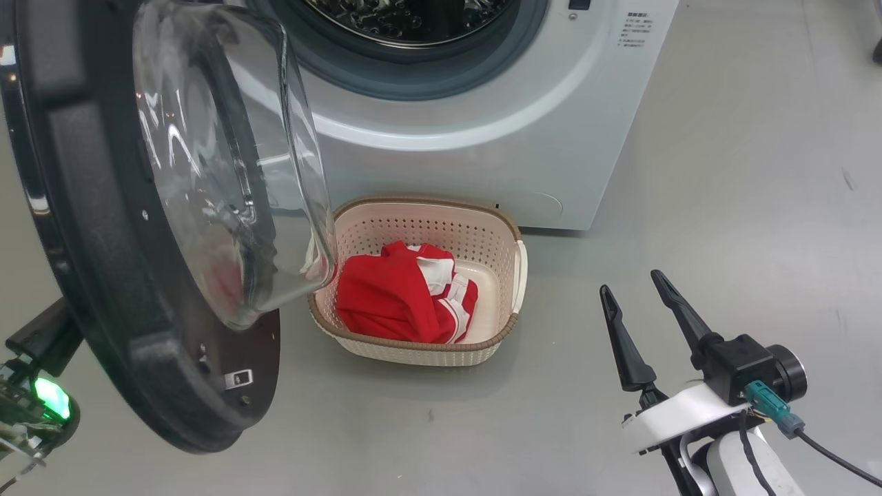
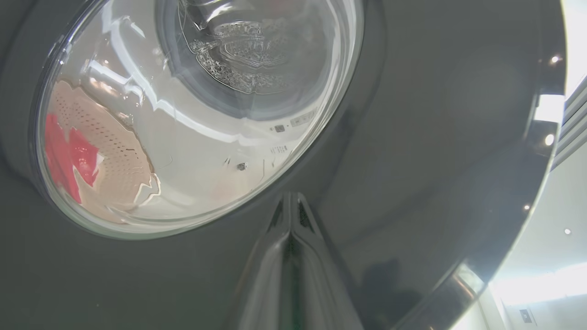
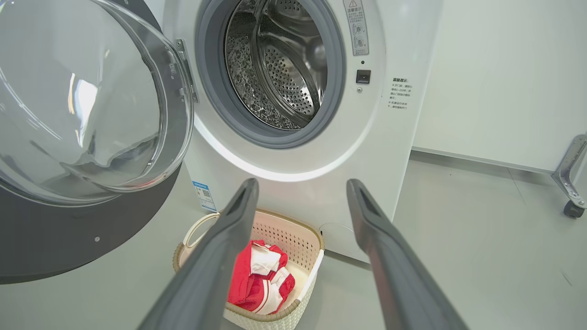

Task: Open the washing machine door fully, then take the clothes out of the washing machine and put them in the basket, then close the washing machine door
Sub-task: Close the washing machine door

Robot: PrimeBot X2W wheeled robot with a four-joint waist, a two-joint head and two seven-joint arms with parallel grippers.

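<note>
At left my left gripper [image 2: 290, 201] is pinched closed at the outer face of the open door [image 1: 103, 275]. The clothes [image 1: 393, 293] lie in the basket [image 1: 427, 207], just in front of the washer [image 1: 482, 158]; at right my right gripper [image 1: 630, 281] hangs open, empty

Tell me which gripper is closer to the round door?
Left. The left gripper, jaws shut, is right up at the black outer face of the washing machine door. The right gripper, jaws open, hangs over the floor right of the basket.
</note>
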